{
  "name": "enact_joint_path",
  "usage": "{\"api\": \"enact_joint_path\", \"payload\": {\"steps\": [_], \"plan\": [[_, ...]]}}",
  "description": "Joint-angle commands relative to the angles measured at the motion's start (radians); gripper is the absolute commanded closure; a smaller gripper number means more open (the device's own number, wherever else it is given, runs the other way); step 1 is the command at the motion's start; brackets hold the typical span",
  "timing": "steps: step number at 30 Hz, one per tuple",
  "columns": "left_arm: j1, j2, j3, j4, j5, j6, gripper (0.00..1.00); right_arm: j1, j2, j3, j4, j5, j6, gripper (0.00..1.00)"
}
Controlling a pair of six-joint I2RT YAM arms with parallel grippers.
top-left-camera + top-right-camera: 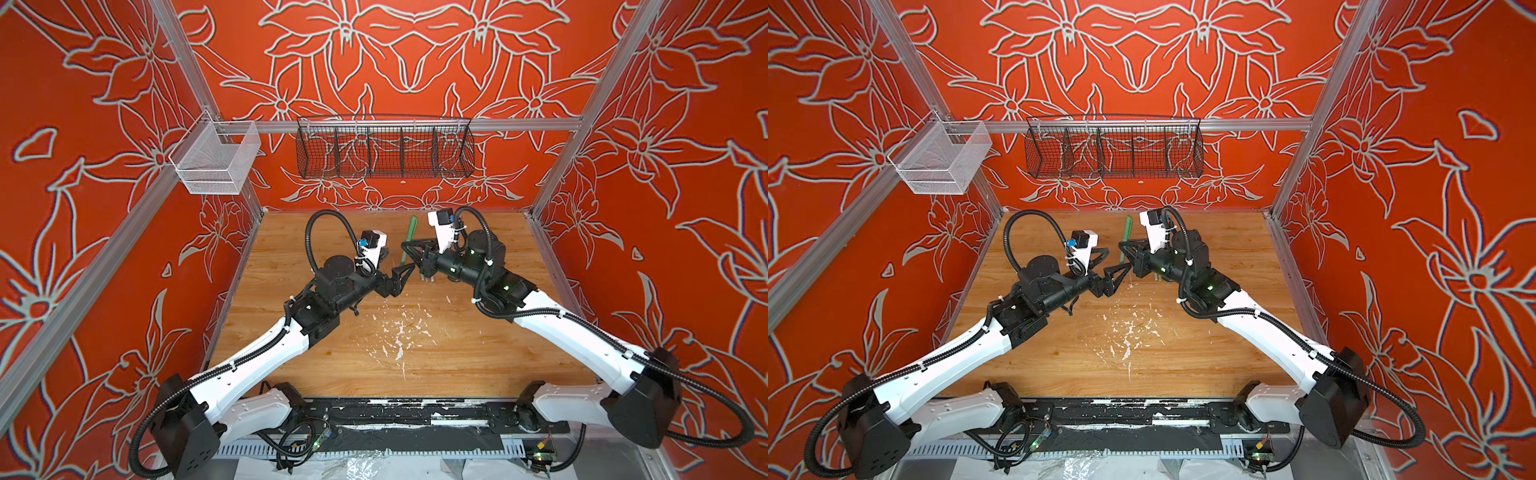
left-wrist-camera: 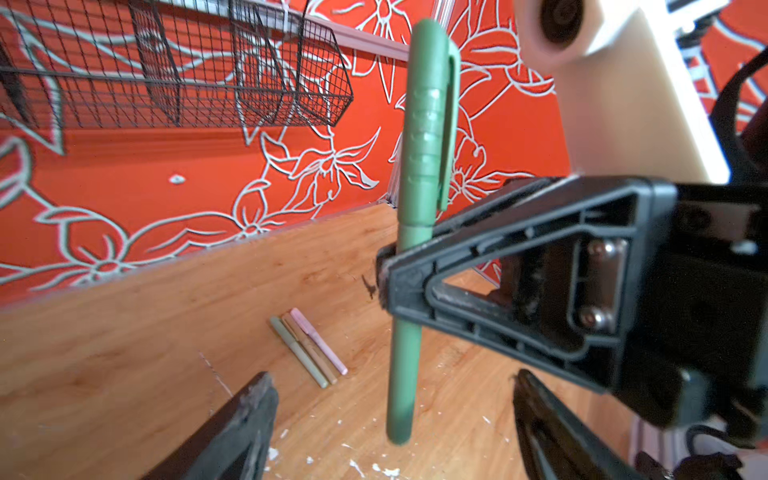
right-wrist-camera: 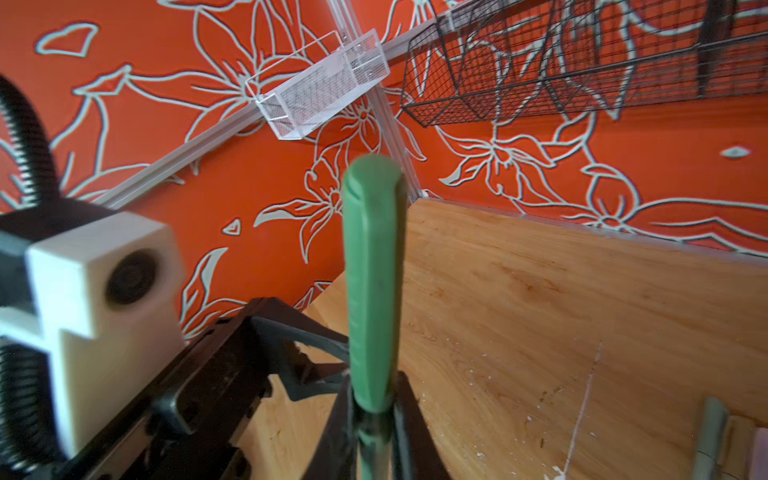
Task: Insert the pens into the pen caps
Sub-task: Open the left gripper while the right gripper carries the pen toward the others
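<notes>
A dark green pen [image 2: 405,365] stands upright above the table, and its clipped cap [image 2: 430,104] sits on the upper end. My right gripper [image 3: 374,419] is shut on the barrel just below the cap [image 3: 374,266]. It shows in both top views [image 1: 406,249] [image 1: 1122,248] with the pen [image 1: 411,228] [image 1: 1128,227]. My left gripper [image 2: 392,415] is open. Its fingers [image 2: 249,419] stand wide on either side of the pen's lower end, clear of it. In both top views the left gripper [image 1: 399,261] [image 1: 1114,261] is beside the right one.
Three capped pens [image 2: 309,351], light green, tan and pale pink, lie side by side on the wooden table [image 1: 316,357], partly under the right arm [image 1: 427,277]. White paint flecks [image 1: 399,332] dot the table's middle. A black wire basket [image 1: 384,147] and a white one [image 1: 216,160] hang on the walls.
</notes>
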Motion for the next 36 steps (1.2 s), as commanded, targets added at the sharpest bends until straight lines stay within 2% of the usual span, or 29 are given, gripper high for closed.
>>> {"api": "enact_joint_path", "payload": {"steps": [1, 4, 7, 12, 22, 28, 36], "plan": [[0.003, -0.035, -0.018, 0.028, -0.227, -0.022, 0.06, -0.038, 0.054, 0.066, -0.138, 0.110, -0.026, 0.97], [0.003, -0.034, -0.008, -0.028, -0.458, -0.062, 0.06, -0.047, 0.159, 0.123, -0.277, 0.166, -0.015, 0.97], [0.003, -0.020, 0.005, -0.060, -0.559, -0.074, 0.05, -0.055, 0.283, 0.176, -0.356, 0.156, -0.011, 0.96], [0.004, -0.017, 0.002, -0.052, -0.520, -0.082, 0.05, -0.076, 0.512, 0.282, -0.445, 0.140, -0.002, 0.96], [0.006, 0.008, 0.010, -0.060, -0.505, -0.067, 0.05, -0.094, 0.843, 0.544, -0.667, 0.288, -0.001, 0.95], [0.006, 0.008, 0.010, -0.057, -0.505, -0.059, 0.05, -0.106, 0.933, 0.622, -0.725, 0.349, -0.008, 0.95], [0.006, 0.013, 0.011, -0.057, -0.500, -0.061, 0.05, -0.154, 0.956, 0.631, -0.696, 0.287, -0.020, 0.94]]}}
